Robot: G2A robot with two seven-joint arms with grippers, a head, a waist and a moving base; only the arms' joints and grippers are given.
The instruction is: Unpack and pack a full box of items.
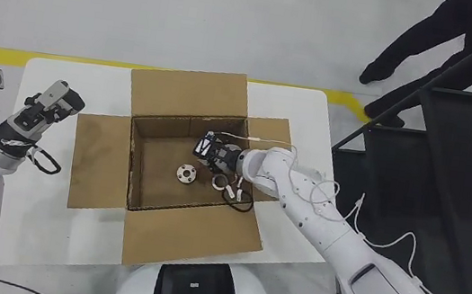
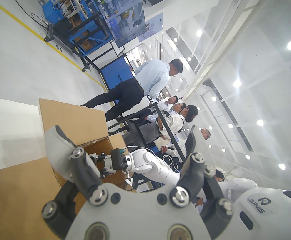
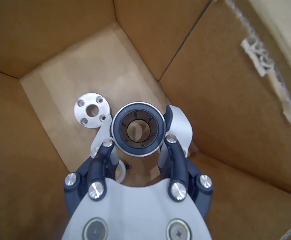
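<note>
My right claw [image 3: 139, 123], down inside the cardboard box [image 3: 216, 91], is clamped on a dark-ringed bearing sleeve [image 3: 137, 146]. My left claw [image 2: 122, 136] hangs spread wide outside it. A white flange [image 3: 91, 113] lies on the box floor beside what may be a small ring [image 3: 122, 172], half hidden beneath my right claw.

**Around the workspace**

A white tabletop [image 1: 44, 220] stands on a pale grey floor [image 1: 237, 11], and a yellow line [image 1: 49, 57] on the floor runs just behind its far edge. Near the tabletop, off to one side, stands a black metal rack [image 1: 452, 159] with dark shelves. In the left wrist view, the hall beyond holds a large lit screen [image 2: 127, 20], a blue panel [image 2: 116, 76] near it, and round ceiling lights [image 2: 237, 83]
</note>
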